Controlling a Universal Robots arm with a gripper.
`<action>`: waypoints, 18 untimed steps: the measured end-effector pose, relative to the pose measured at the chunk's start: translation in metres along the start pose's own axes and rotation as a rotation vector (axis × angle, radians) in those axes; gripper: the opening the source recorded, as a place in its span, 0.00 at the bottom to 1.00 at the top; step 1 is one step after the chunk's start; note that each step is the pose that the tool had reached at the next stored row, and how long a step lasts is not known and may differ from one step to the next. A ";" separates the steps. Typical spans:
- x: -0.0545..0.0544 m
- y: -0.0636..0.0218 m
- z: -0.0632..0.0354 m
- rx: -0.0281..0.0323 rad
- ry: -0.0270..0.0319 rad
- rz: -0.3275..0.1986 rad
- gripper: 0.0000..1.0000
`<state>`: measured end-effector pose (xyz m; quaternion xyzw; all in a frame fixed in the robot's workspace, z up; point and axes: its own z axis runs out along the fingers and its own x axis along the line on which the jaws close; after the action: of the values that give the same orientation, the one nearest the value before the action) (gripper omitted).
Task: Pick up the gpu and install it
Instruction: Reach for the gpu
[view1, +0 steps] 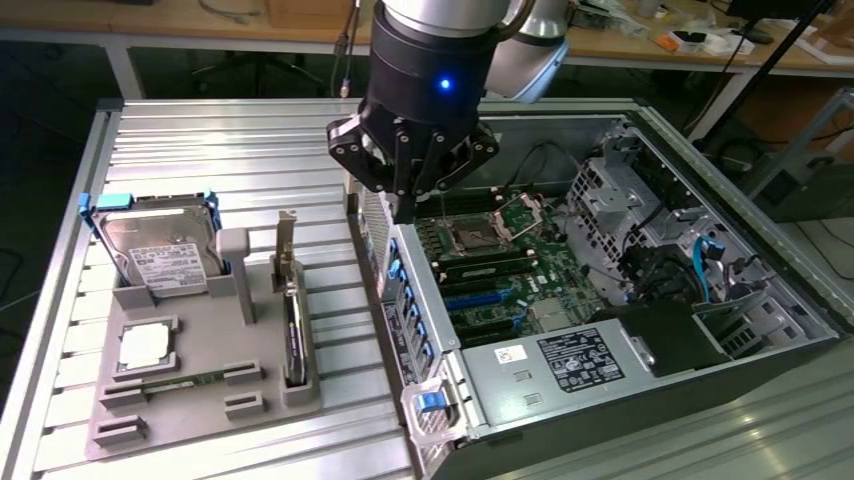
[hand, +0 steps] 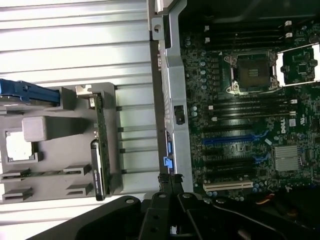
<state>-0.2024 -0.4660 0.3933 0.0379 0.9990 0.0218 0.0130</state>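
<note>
The gpu (view1: 294, 325) is a thin black card standing on edge in a slot of the grey holder (view1: 200, 415), its silver bracket at the far end. In the wrist view the gpu (hand: 100, 150) shows edge-on beside the computer case. My gripper (view1: 404, 208) hangs above the case's side wall, to the exterior view's right of the gpu and clearly apart from it. Its fingers are shut with nothing between them; in the wrist view the gripper (hand: 170, 184) tips meet over the case wall (hand: 172, 100).
The open computer case (view1: 787, 300) holds a motherboard (view1: 501, 270) with an open CPU socket (hand: 252, 72) and blue card slots (hand: 232, 139). On the holder also sit a hard drive (view1: 160, 245) in a blue frame, a processor (view1: 144, 345) and a green memory stick (view1: 187, 380).
</note>
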 end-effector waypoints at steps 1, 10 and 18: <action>0.001 -0.0002 0.0000 -0.0001 0.0000 0.000 0.11; 0.006 -0.0018 -0.0003 0.0000 0.0000 0.000 0.11; 0.012 -0.0035 -0.0004 0.0000 -0.0001 0.000 0.11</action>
<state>-0.2150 -0.4685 0.3933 0.0379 0.9990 0.0218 0.0131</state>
